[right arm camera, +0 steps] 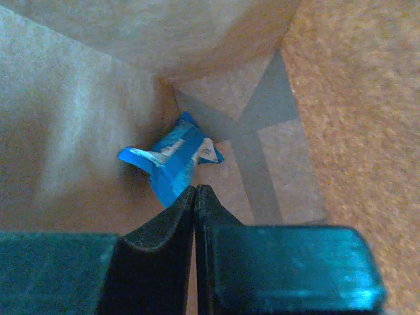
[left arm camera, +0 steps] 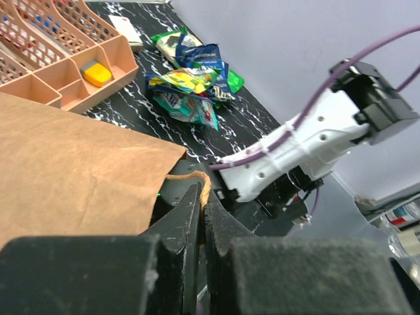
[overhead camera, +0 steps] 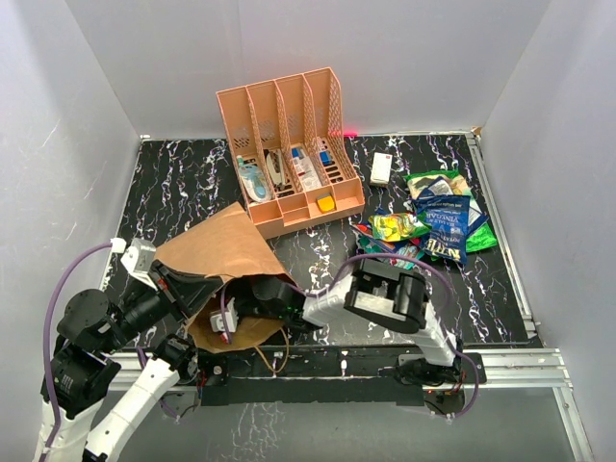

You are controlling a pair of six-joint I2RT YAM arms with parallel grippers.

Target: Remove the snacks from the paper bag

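- One paper bag [overhead camera: 217, 245] lies on its side at the near left of the surface [overhead camera: 183, 183], its mouth towards the arm bases.
- One blue packet [right arm camera: 172, 157] is visible inside the bag, crumpled against the paper wall near the folded bottom.
- Right pincer [right arm camera: 195, 190]: inside the bag and clenched, with its tips at the lower corner of the blue packet. Whether any wrapper is caught between them cannot be made out.
- Left pincer [left arm camera: 202, 197]: clenched on the paper bag, with its brown cord handle between the fingers.
- The other snacks [overhead camera: 438, 221] lie in one heap at the far right of the surface, well apart from the bag.
- In the heap are one green chip bag [overhead camera: 430, 181], two dark blue packets [overhead camera: 449, 217] and one yellow-green packet [overhead camera: 397, 226]. Teal and red ones are partly buried, and the overlap prevents a sure total.
- One orange rack [overhead camera: 289, 101] with four upright slots stands beyond the bag. Small items lie in it, too small to identify, and one yellow piece [overhead camera: 327, 203] sits in a front tray.
- One white box [overhead camera: 381, 168] lies between the rack and the heap.
- From above, the right arm [overhead camera: 385, 298] hides part of the bag's mouth, and the blue packet is out of sight.
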